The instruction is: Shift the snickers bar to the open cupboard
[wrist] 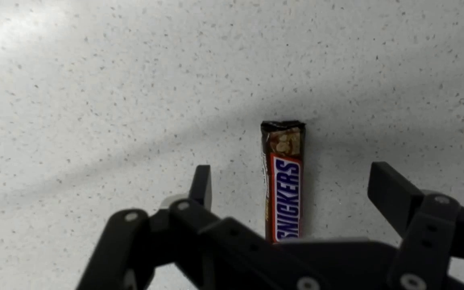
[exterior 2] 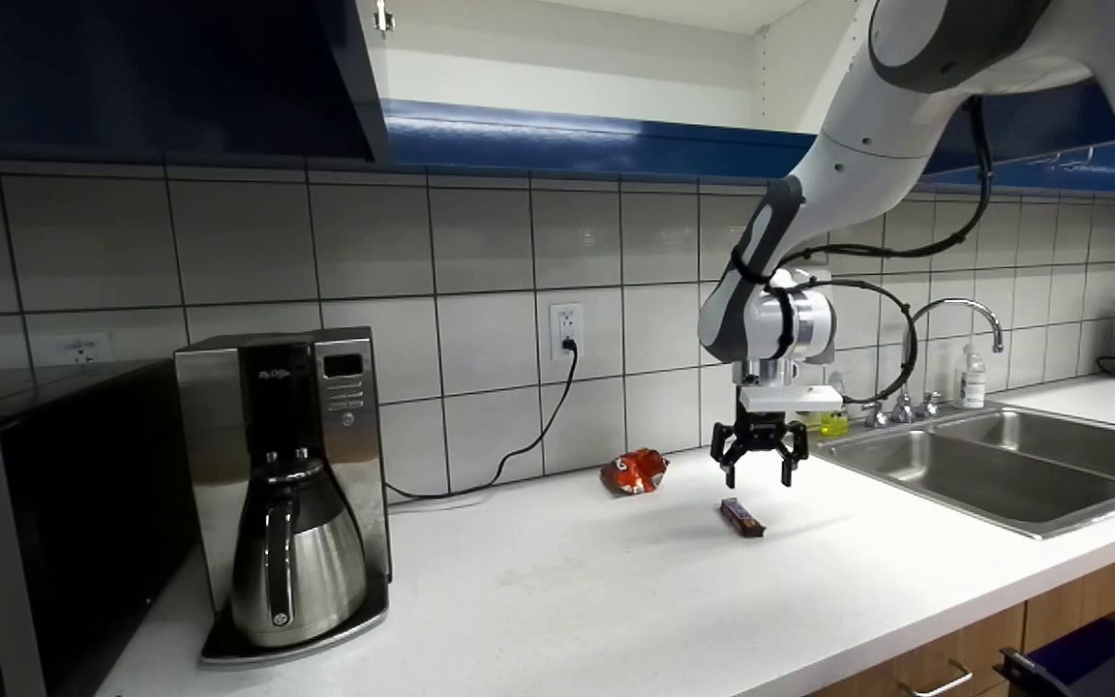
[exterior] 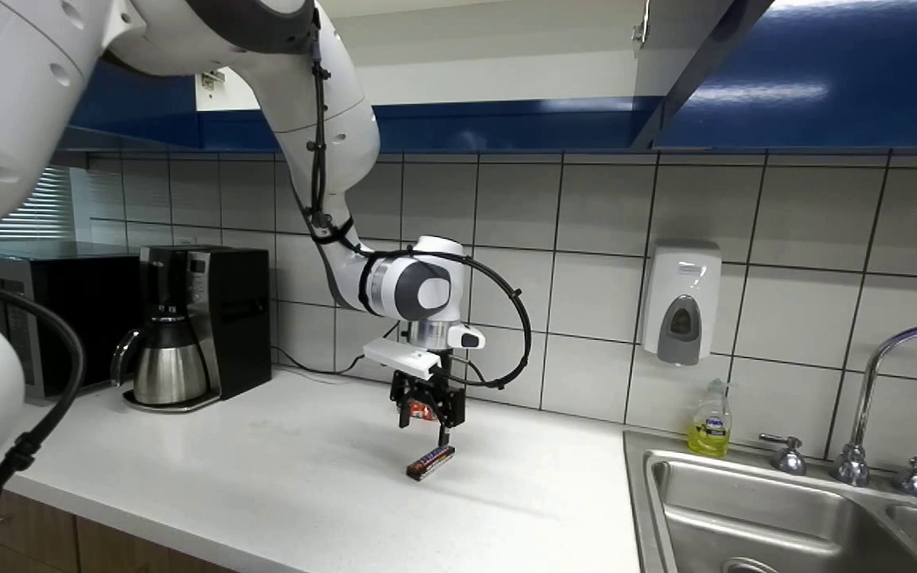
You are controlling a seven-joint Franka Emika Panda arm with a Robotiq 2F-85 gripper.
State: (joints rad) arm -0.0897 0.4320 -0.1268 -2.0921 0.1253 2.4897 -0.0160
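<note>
Brown snickers bar [exterior: 431, 462], six o'clock of gripper [exterior: 424, 434] in an exterior view. Fingers [wrist: 393, 195] apart: pre-grasp, probably. Next: lower, clamp.

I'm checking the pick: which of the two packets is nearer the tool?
The slim brown snickers bar, beneath the open tool; the crinkly red packet lies nearer the wall.

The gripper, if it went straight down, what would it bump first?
First under the gripper is probably the snickers bar, lined up between its open fingers; their tips hang above the counter beside it. Depth is unclear.
</note>
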